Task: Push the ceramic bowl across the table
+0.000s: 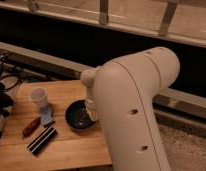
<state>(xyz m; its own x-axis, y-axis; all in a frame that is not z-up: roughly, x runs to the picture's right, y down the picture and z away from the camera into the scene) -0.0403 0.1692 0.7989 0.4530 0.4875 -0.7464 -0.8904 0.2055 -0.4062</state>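
Note:
The ceramic bowl (77,115) is black, glossy and round, and sits near the middle of the light wooden table (66,150). My gripper (91,111) hangs at the end of the big white arm, down at the bowl's right rim. The arm's bulk hides most of it, along with the right part of the bowl. I cannot see whether it touches the rim.
A small white cup (38,97) stands left of the bowl. A blue item (46,116), a red item (31,126) and a flat black bar (42,139) lie at the front left. Dark gear and cables (2,100) sit past the left edge. A ledge runs behind.

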